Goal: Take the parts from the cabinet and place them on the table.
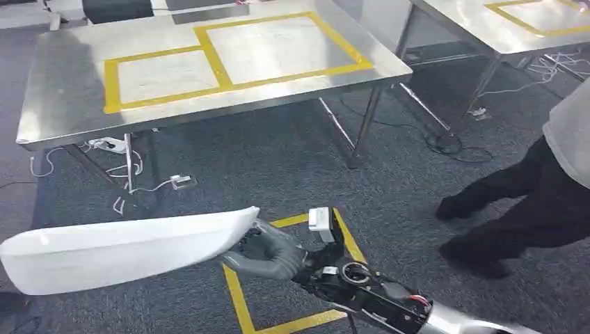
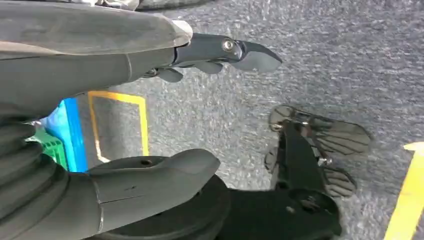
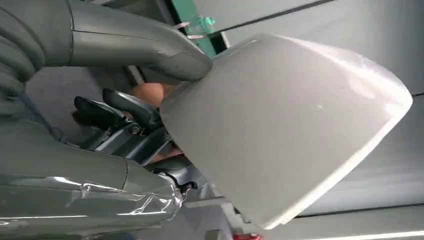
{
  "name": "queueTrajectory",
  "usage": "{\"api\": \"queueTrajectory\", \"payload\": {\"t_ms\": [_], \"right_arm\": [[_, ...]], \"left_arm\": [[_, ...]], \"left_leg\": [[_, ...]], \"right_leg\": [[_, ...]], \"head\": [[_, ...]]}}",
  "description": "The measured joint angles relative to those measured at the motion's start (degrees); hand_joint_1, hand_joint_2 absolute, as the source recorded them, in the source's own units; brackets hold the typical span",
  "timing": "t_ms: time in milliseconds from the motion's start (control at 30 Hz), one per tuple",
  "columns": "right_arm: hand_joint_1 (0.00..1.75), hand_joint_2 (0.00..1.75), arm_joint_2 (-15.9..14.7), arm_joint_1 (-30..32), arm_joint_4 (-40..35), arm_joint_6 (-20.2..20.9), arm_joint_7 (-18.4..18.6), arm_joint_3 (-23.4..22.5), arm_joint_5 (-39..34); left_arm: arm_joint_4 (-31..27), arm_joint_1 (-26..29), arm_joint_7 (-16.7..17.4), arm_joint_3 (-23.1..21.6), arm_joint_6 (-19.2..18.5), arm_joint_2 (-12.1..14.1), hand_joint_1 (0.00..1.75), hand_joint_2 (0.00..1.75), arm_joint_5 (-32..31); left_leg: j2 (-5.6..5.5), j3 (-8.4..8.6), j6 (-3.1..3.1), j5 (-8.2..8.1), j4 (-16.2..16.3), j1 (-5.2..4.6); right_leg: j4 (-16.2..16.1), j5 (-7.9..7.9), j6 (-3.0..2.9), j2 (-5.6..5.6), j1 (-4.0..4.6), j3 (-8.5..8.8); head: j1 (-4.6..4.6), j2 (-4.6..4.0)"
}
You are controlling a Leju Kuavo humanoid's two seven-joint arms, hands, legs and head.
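A long white curved part (image 1: 125, 250) is low in the head view, stretching left over the grey carpet. My right hand (image 1: 273, 255) grips its right end, the arm coming in from the lower right. In the right wrist view the same white part (image 3: 285, 125) is held between the thumb (image 3: 150, 45) and the dark fingers (image 3: 120, 107). The steel table (image 1: 62, 90) stands ahead, with two yellow-taped rectangles (image 1: 229, 52) on its top and nothing on it. My left hand (image 2: 75, 70) hangs above the carpet, fingers apart and holding nothing.
A person in dark trousers (image 1: 515, 202) stands at the right, close to my right arm. A second steel table (image 1: 473, 28) is at the back right. Cables and a power strip (image 1: 111, 146) lie under the near table. Yellow floor tape (image 1: 240, 299) marks a square below my hand.
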Motion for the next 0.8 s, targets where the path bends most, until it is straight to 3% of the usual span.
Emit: {"api": "queueTrajectory", "payload": {"t_ms": [33, 67, 100, 133, 167, 200, 233, 267, 300, 333, 433, 467, 533, 567, 600, 633, 667, 733, 800], "right_arm": [[1.75, 1.75, 0.0, 0.1, 0.0, 0.0, 0.0, 0.0, 0.0], [1.75, 1.75, 0.0, 0.1, 0.0, 0.0, 0.0, 0.0, 0.0], [1.75, 1.75, 0.0, 0.1, 0.2, -0.1, 0.0, 0.0, 0.0], [1.75, 1.75, 0.0, 0.1, 0.2, -0.1, 0.0, 0.1, 0.0], [1.75, 1.75, 0.0, 0.1, 0.2, -0.1, 0.0, 0.0, 0.0], [1.75, 1.75, 0.0, 0.1, 0.2, -0.1, 0.0, 0.0, -0.1], [1.75, 1.75, 0.0, 0.1, 0.2, -0.1, 0.0, 0.0, -0.1], [1.75, 1.75, 0.0, 0.1, 0.2, -0.1, 0.0, 0.0, -0.1], [1.75, 1.75, 0.0, 0.0, 0.2, -0.2, 0.0, 0.0, -0.1], [1.75, 1.75, 0.0, 0.0, 0.2, -0.2, -0.1, 0.0, -0.1], [1.75, 1.75, 0.0, 0.0, 0.2, -0.4, -0.1, 0.0, -0.2], [1.75, 1.75, 0.0, -0.2, 0.2, -0.4, -0.2, 0.0, -0.2], [1.75, 1.75, 0.0, -0.2, 0.2, -0.4, -0.2, 0.0, -0.2], [1.75, 1.75, -0.1, -0.1, 0.2, -0.4, -0.2, 0.0, -0.2], [1.75, 1.75, -0.1, 0.0, 0.2, -0.4, -0.1, 0.0, -0.2], [1.75, 1.75, -0.1, 0.0, 0.2, -0.4, -0.1, 0.1, -0.2], [1.75, 1.75, -0.1, 0.0, 0.2, -0.5, 0.0, 0.1, -0.3], [1.75, 1.75, -0.1, -0.1, 0.2, -0.5, 0.0, 0.1, -0.4], [1.75, 1.75, -0.1, -0.3, 0.2, -0.5, 0.0, 0.1, -0.5]], "left_arm": [[0.0, 0.0, 0.0, 0.0, 0.0, 0.0, 0.00, 1.75, 0.0], [0.0, 0.1, 0.0, 0.0, 0.0, 0.0, 0.00, 1.75, 0.0], [0.0, 0.4, 0.0, 0.0, 0.0, 0.0, 0.00, 1.75, 0.0], [0.0, 0.4, 0.0, 0.0, 0.0, 0.0, 0.00, 1.75, 0.0], [0.0, 0.5, 0.0, 0.0, 0.0, 0.1, 0.00, 1.75, 0.0], [0.0, 0.4, 0.0, 0.0, 0.0, 0.1, 0.00, 1.75, 0.0], [0.0, 0.4, 0.0, 0.0, 0.0, 0.1, 0.00, 1.75, 0.0], [0.0, 0.3, 0.0, 0.0, 0.0, 0.0, 0.00, 1.75, 0.0], [0.0, 0.2, 0.0, 0.0, 0.0, 0.0, 0.00, 1.75, 0.0], [0.0, 0.2, 0.1, 0.0, 0.0, 0.0, 0.00, 1.75, 0.0], [0.0, 0.3, 0.4, 0.0, 0.0, 0.0, 0.00, 1.75, 0.1], [0.0, 0.3, 0.4, 0.0, 0.0, 0.0, 0.00, 1.75, 0.0], [0.0, 0.2, 0.4, 0.0, 0.0, 0.0, 0.00, 1.75, 0.0], [0.0, 0.2, 0.4, 0.0, 0.0, 0.0, 0.00, 1.75, 0.1], [0.0, 0.2, 0.4, 0.0, 0.0, 0.0, 0.00, 1.75, 0.1], [0.0, 0.3, 0.4, 0.0, 0.0, 0.0, 0.00, 1.75, 0.1], [0.0, 0.4, 0.4, 0.0, 0.0, 0.0, 0.00, 1.75, 0.1], [0.0, 0.3, 0.4, 0.0, 0.0, 0.0, 0.00, 1.75, 0.2], [0.0, 0.2, 0.4, 0.0, 0.0, -0.1, 0.00, 1.75, 0.2]], "left_leg": [[0.05, -2.77, -0.19, -1.53, 4.6, 0.15], [0.06, -3.71, -0.27, -1.83, 6.0, 0.20], [0.18, -6.54, -0.55, -1.65, 9.2, 0.44], [0.23, -6.33, -0.69, 0.27, 7.7, 0.66], [0.30, -4.91, -0.83, 3.28, 3.7, 0.88], [0.50, -2.47, -0.94, 6.77, -2.1, 1.07], [0.89, -0.52, -1.02, 8.78, -6.8, 1.26], [1.02, 0.20, -0.89, 7.50, -8.0, 0.92], [0.62, 0.18, -0.12, 7.42, -8.0, 0.97], [0.60, 0.22, 0.29, 7.16, -7.9, 0.92], [0.57, 0.86, 1.41, 6.76, -8.2, 0.95], [0.56, 1.20, 1.79, 6.51, -8.1, 0.93], [0.56, 1.65, 2.30, 6.10, -8.1, 0.76], [0.52, 1.92, 2.38, 5.84, -8.1, 0.67], [0.44, 2.27, 2.39, 5.55, -8.1, 0.58], [0.32, 2.78, 2.36, 5.21, -8.1, 0.54], [0.21, 3.34, 2.27, 4.89, -8.1, 0.50], [0.03, 4.59, 2.02, 4.11, -8.2, 0.45], [-0.16, 4.62, 1.55, 3.71, -8.1, 0.20]], "right_leg": [[0.0, -0.16, -0.16, -0.19, 0.07, 0.06], [0.0, -0.20, -0.16, -0.21, 0.10, 0.08], [0.1, -0.53, -0.23, -0.20, 0.09, 0.20], [0.1, -0.78, -0.15, -0.16, 0.05, 0.43], [0.3, -1.16, -0.01, -0.13, -0.01, 0.75], [0.6, -1.69, 0.29, -0.13, -0.09, 1.13], [1.0, -2.22, 0.67, -0.16, -0.09, 1.28], [1.4, -2.81, 1.11, -0.07, 0.46, 1.06], [1.4, -3.00, 1.27, -0.12, 0.46, 1.09], [1.2, -3.13, 1.49, -0.14, 0.38, 1.35], [2.4, -4.33, 2.44, -0.12, -0.07, 1.22], [5.3, -5.90, 2.64, -0.12, -0.03, 0.07], [15.5, -9.98, 2.94, -0.11, -0.04, -5.03], [19.8, -11.02, 2.97, -0.11, -0.04, -7.64], [21.6, -10.70, 2.92, -0.11, -0.03, -9.15], [20.3, -8.84, 2.74, -0.11, -0.02, -9.14], [16.8, -5.96, 2.44, -0.10, 0.01, -8.00], [5.9, 0.79, 1.47, 0.06, 0.24, -4.04], [3.2, 0.01, 0.79, 0.17, 0.72, -2.85]], "head": [[-0.30, 0.00], [-0.33, 0.00], [-0.59, 0.00], [-0.85, 0.00], [-1.24, 0.00], [-1.35, 0.00], [-1.55, 0.00], [-2.12, 0.00], [-2.03, 0.00], [-1.29, 0.00], [-0.85, 0.00], [-0.50, 0.00], [0.31, 0.00], [0.53, 0.00], [0.72, 0.00], [0.90, 0.00], [1.11, 0.00], [1.57, 0.00], [1.38, 0.00]]}}
